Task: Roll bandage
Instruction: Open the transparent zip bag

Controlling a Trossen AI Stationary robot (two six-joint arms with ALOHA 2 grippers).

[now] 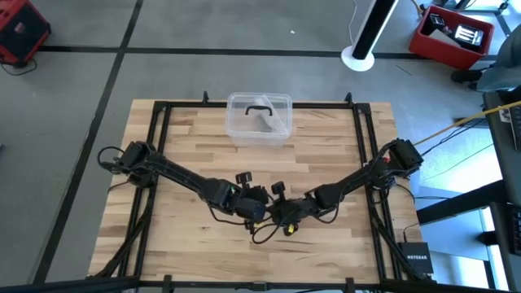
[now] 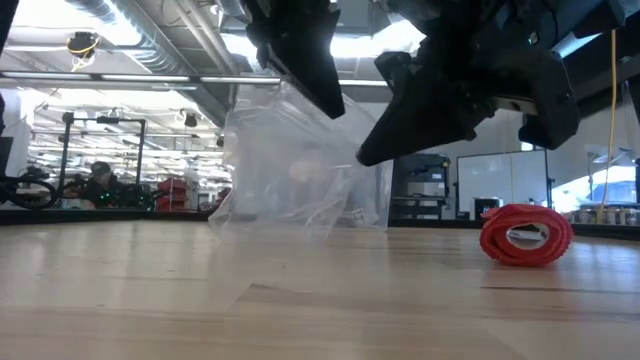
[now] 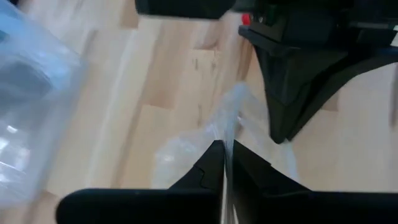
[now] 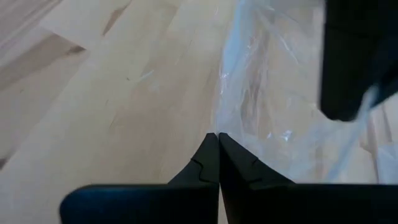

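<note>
The bandage (image 2: pixel 525 235) is a small, loose red roll. It stands on its rounded side on the wooden table, off to the right in the low view, with no gripper on it; in the high view the arms hide it. My left gripper (image 3: pixel 222 146) and my right gripper (image 4: pixel 217 135) meet above the table's near middle. Both are shut on a clear plastic bag (image 2: pixel 300 170), which hangs crumpled below them. My left gripper pinches a thin fold of the bag's film (image 3: pixel 227 134) between its two fingertips, slanting down from the table's left. The film runs on past the tips, slack and crinkled. My right gripper pinches the bag's edge (image 4: pixel 219 124) between its shut fingertips, slanting down from the table's right. The bag spreads out beyond them, wrinkled and slack.
A clear plastic box with a black handle (image 1: pixel 259 119) stands at the table's far middle. A black frame (image 1: pixel 155 146) runs around the tabletop. Bare wood lies to the left and right of the two arms.
</note>
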